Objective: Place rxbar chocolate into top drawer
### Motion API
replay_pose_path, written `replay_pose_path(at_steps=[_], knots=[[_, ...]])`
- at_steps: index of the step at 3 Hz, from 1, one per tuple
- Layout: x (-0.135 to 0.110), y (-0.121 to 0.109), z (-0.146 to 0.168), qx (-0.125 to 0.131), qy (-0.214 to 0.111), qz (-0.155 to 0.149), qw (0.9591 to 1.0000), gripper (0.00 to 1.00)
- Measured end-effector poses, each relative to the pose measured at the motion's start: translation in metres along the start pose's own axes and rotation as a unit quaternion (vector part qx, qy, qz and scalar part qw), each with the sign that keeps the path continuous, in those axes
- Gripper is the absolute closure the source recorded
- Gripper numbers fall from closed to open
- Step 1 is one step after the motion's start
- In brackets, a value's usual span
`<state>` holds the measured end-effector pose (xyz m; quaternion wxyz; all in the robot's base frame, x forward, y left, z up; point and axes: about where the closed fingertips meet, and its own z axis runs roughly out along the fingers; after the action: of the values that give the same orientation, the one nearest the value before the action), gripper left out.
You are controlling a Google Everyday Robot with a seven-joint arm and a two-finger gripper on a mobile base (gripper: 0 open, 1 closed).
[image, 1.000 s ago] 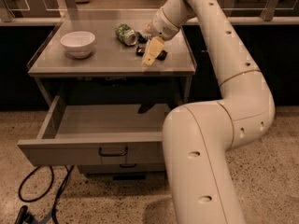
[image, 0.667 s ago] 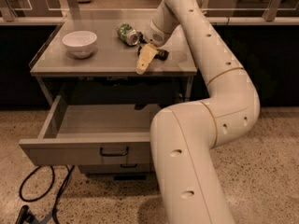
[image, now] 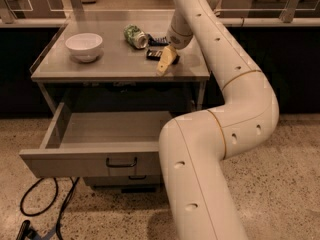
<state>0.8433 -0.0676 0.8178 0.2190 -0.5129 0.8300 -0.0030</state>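
The rxbar chocolate (image: 154, 54) is a small dark flat bar lying on the grey table top, just right of the green can. My gripper (image: 164, 65) hangs from the white arm, its pale tip pointing down-left, right beside the bar's right end and close over the table near its front edge. The bar lies on the table, not lifted. The top drawer (image: 75, 161) is pulled wide open below the table, its inside bare, with a dark bar handle (image: 121, 162) on its front.
A white bowl (image: 84, 45) stands at the table's left. A green can (image: 134, 35) lies on its side at the back middle. A dark bluish flat bar (image: 159, 40) lies behind the gripper. The lower drawer (image: 131, 180) is shut. Black cables (image: 45, 209) lie on the floor at left.
The gripper has come forward and down over the table toward its front edge. The dark bar now shows beside it. The drawer, bowl and can have not moved.
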Motion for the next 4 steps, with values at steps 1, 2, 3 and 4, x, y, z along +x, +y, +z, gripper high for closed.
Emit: replay_pose_path(at_steps=[1,2,3,4], knots=[[-0.001,0.001,0.001,-0.001,-0.001,-0.001,1.0000,0.00],[-0.001,0.017,0.020,-0.042,-0.023,-0.016,0.9987,0.00],[-0.002,0.018,0.021,-0.044,-0.026,-0.018,0.9985,0.00],[-0.002,0.018,0.021,-0.044,-0.026,-0.018,0.9985,0.18]])
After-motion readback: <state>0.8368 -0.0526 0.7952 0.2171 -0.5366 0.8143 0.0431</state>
